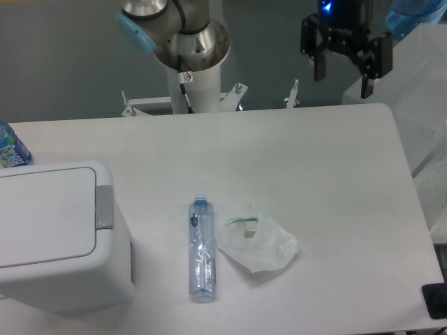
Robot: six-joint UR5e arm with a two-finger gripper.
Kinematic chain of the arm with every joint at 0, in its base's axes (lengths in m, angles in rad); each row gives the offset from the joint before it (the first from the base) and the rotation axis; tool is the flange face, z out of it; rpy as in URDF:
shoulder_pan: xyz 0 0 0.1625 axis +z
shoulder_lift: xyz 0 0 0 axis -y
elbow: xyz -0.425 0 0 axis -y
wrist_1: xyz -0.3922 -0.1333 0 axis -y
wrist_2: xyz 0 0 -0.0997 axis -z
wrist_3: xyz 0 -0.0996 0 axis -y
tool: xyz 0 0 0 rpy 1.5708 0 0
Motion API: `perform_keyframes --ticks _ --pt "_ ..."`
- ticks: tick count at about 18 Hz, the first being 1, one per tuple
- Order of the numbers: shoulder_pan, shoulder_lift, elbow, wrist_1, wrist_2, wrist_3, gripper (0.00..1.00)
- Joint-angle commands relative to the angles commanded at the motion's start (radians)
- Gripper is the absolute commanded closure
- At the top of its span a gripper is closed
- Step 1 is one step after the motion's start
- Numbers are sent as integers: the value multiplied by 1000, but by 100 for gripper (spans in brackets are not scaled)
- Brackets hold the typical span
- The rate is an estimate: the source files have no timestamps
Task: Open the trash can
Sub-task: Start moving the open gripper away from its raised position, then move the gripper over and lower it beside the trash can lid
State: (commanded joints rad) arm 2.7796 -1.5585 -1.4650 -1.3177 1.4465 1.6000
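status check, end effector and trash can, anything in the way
End effector open, empty, high over the table's far edge. Trash can at near left, lid shut, grey button untouched. Bottle and plastic bag lie mid-table, clear of the can.

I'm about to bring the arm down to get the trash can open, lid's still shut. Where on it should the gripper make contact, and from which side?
Go for the small grey push button at the lid's right edge on the trash can. It faces up, so come straight down from above, probably pressing with fingertips rather than gripping. The gripper hangs open, far off at the table's back right.
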Motion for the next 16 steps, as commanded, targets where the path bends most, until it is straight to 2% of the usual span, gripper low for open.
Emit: perform_keyframes --ticks 5,8,10,13,16 --pt "2 0 -3 0 -35 -17 0" --pt "-3 0 -3 2 -77 -183 0" --pt "-34 -3 -5 38 -78 -325 0" --pt "-104 -20 -8 124 -77 -489 0" --pt "-146 -40 -6 169 -77 -630 0"
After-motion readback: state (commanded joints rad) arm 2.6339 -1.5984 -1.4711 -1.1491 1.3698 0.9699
